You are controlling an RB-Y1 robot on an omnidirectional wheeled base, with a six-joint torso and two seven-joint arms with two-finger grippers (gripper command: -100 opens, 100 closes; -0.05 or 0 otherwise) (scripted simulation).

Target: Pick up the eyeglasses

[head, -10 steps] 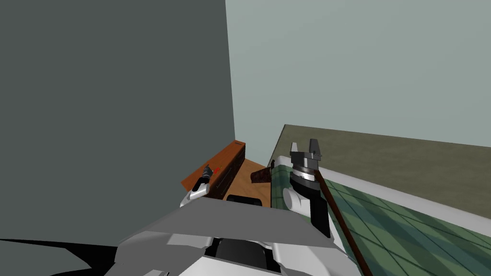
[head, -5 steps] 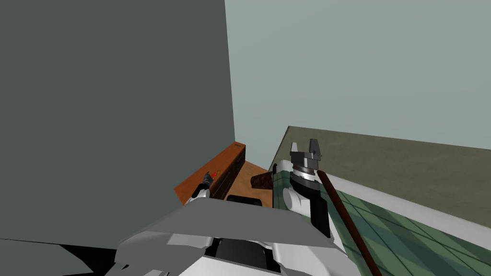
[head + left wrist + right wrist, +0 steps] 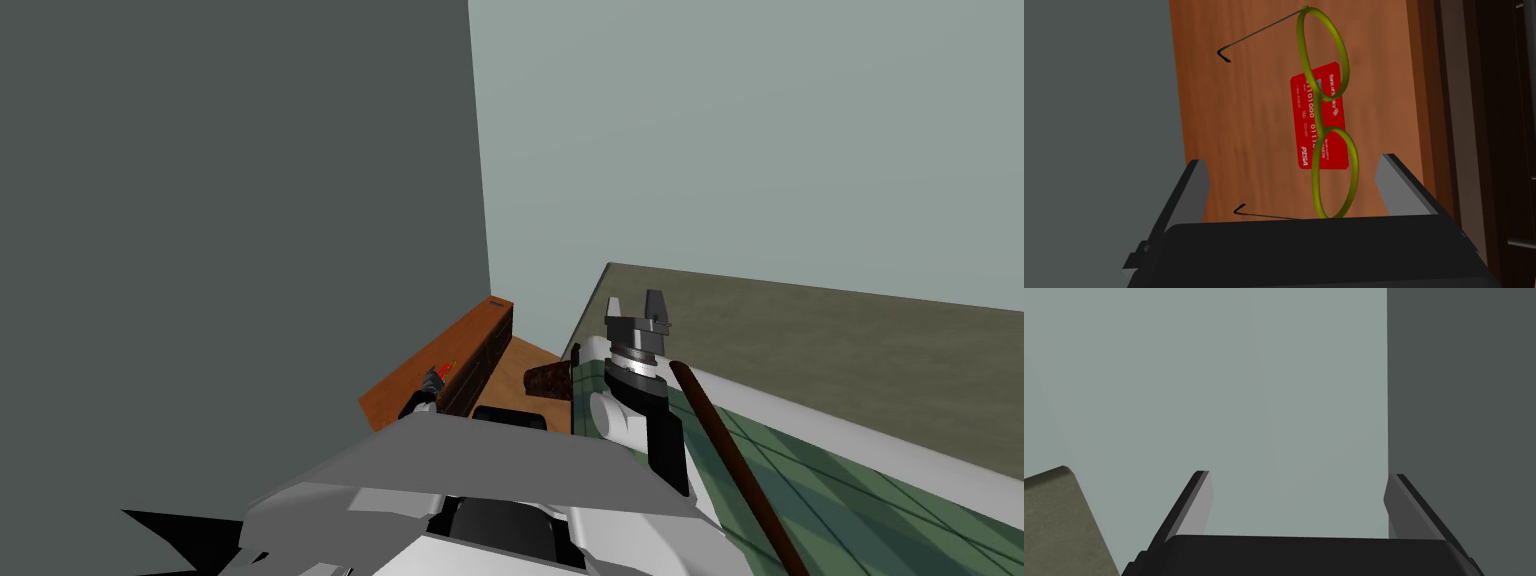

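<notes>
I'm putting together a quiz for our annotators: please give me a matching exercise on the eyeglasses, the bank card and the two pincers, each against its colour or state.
Column one:
1 eyeglasses
2 bank card
3 left pincer
4 right pincer

Column two:
A red, flat on the wooden cabinet top
B open, away from the wooden cabinet top
C yellow-green rims, temples unfolded
D open, aimed at the eyeglasses

Pairs: 1-C; 2-A; 3-D; 4-B
</notes>
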